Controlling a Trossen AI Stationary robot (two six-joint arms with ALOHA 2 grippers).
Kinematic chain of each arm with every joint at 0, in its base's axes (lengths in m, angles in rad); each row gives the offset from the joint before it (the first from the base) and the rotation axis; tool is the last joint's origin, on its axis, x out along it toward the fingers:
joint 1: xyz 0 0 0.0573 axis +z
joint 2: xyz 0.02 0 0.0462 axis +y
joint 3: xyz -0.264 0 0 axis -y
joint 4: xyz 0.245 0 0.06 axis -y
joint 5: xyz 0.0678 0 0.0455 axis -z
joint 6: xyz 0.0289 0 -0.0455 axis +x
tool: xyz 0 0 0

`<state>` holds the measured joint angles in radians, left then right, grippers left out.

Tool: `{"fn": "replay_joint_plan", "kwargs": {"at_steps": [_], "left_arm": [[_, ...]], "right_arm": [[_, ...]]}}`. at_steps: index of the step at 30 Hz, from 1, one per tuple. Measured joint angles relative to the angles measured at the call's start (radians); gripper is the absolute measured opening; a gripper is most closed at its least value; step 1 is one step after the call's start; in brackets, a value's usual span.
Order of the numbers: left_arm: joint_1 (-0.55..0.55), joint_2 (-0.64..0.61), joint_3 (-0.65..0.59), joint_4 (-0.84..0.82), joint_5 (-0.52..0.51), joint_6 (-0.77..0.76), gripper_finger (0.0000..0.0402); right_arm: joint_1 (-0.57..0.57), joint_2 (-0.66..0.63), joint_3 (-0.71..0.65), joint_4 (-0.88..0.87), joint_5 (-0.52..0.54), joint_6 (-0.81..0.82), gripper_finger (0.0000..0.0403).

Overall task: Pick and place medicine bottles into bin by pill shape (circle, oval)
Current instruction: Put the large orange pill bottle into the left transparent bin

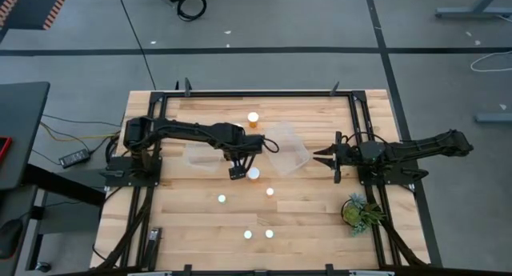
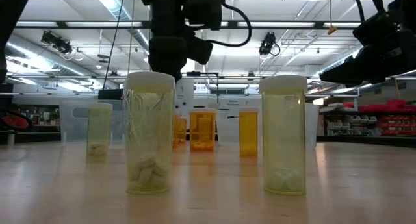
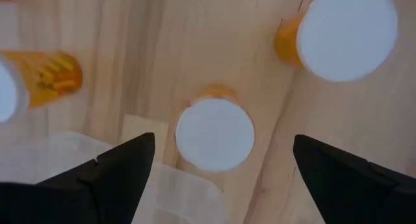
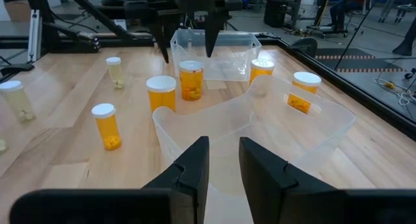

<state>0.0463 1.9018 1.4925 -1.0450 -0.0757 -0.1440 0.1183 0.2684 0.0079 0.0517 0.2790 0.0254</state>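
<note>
Poised with fingers spread wide above the white-capped orange medicine bottle [image 3: 215,133] beside the clear plastic bin [image 1: 202,157], the left gripper [image 3: 221,172] should descend centred before closing, while the right gripper [image 4: 224,160] waits partly open, empty.

Left gripper [image 1: 238,171] mid-table, fingers wide apart, pointing down; right gripper [image 1: 323,155] partly open, at right

No readable text, labels, brands or numbers anywhere; background room signs too small and blurred to read.
</note>
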Motion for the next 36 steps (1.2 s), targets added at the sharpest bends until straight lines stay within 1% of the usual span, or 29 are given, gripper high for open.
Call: {"fn": "replay_joint_plan", "kwargs": {"at_steps": [9, 21, 27, 36], "left_arm": [[-0.007, 0.038, -0.001, 0.004, -0.001, 0.046, 0.0376], [-0.011, 0.097, -0.002, 0.004, -0.002, 0.053, 0.0372], [-0.011, 0.097, -0.002, 0.02, -0.002, 0.047, 0.0342], [-0.011, 0.096, -0.002, 0.023, -0.013, 0.051, 0.0272]], "right_arm": [[0.0, 0.0, 0.0, 0.0, 0.0, 0.0, 0.0092], [0.0, 0.0, 0.0, 0.0, 0.0, 0.0, 0.0092], [0.0, 0.0, 0.0, 0.0, 0.0, 0.0, 0.0092], [0.0, 0.0, 0.0, 0.0, 0.0, 0.0, 0.0092]]}}
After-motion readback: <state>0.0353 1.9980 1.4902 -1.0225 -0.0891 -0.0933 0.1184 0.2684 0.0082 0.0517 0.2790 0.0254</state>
